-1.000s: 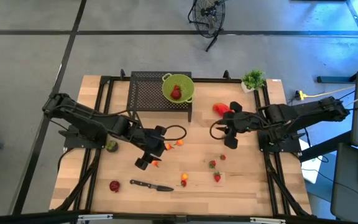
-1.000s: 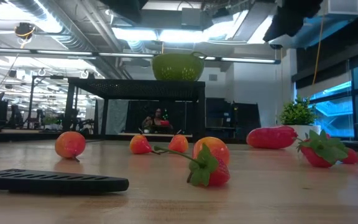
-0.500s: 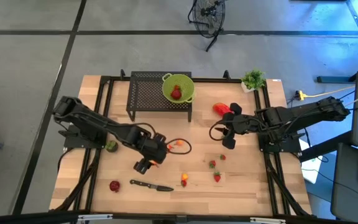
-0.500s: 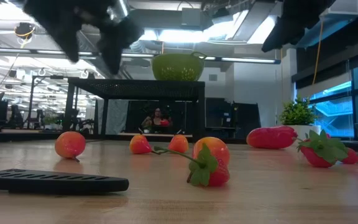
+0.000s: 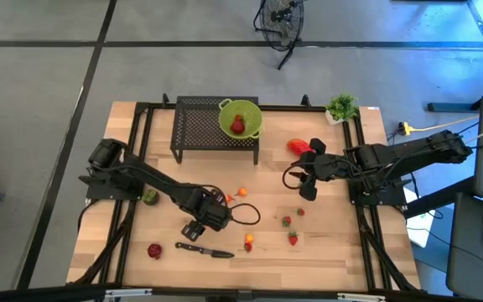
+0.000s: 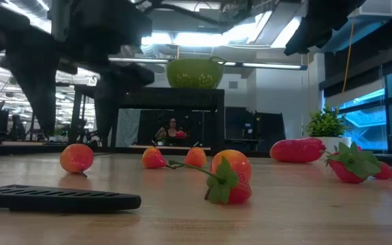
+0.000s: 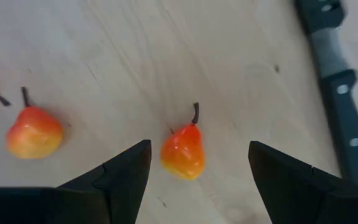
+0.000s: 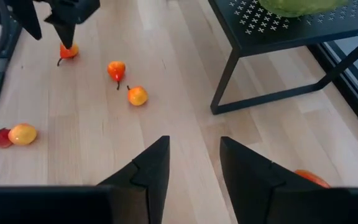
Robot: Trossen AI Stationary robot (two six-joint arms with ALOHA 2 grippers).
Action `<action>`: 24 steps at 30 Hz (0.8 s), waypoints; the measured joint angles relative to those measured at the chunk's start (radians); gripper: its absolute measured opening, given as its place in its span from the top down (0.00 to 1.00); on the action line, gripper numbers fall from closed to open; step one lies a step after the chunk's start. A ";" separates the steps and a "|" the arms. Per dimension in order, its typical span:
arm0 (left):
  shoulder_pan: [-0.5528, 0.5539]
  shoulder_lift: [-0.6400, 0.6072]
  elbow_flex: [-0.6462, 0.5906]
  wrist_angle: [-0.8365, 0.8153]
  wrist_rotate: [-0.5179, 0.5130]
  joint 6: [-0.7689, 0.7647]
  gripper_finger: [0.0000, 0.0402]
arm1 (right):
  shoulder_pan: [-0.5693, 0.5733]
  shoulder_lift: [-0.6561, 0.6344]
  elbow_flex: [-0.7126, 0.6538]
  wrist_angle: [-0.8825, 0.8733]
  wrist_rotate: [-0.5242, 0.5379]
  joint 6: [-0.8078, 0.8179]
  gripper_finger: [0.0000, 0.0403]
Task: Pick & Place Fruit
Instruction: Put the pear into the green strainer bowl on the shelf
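My left gripper [image 7: 199,146] is open and points down over a small orange pear-shaped fruit [image 7: 183,151], which lies on the table between the two fingers with a gap on each side. The low view shows this fruit [image 6: 77,158] below the gripper [image 6: 73,128]. In the high view the left gripper [image 5: 196,226] hides it. Two more small orange fruits [image 5: 243,191] lie just beyond. Strawberries [image 5: 288,221] and an orange-yellow piece [image 5: 247,243] lie toward the near right, and a red piece [image 5: 154,250] near left. A dark green one [image 5: 150,197] lies at the left. The red oblong [image 5: 298,146] lies by my open right gripper [image 5: 309,180].
A black-handled knife [image 5: 204,250] lies just toward the near edge from the left gripper. A black mesh rack [image 5: 199,126] at the far side carries the lime-green bowl [image 5: 240,117], with a red fruit inside. A small potted plant [image 5: 341,107] stands in the far right corner.
My left gripper has moved toward the table's near edge and come down, entering the low view from above. It now stands open over the orange pear-shaped fruit. The fruit has not moved.
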 joint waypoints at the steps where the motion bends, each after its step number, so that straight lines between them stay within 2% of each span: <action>1: 0.000 0.008 0.000 0.000 -0.001 0.000 0.34 | 0.000 0.000 0.000 0.000 0.000 0.000 0.65; 4: 0.000 0.034 0.000 -0.001 -0.008 0.004 0.34 | 0.000 0.000 0.000 0.000 0.000 0.000 0.67; 8: 0.000 0.062 0.000 0.001 -0.067 0.011 0.34 | 0.000 0.000 0.000 0.000 0.002 0.000 0.69; 18: 0.002 0.077 -0.001 -0.002 -0.051 0.010 0.34 | 0.000 0.001 0.001 0.000 0.002 -0.001 0.74; 24: 0.002 0.077 -0.001 0.001 -0.047 0.008 0.38 | 0.000 0.001 0.001 0.000 0.001 0.000 0.76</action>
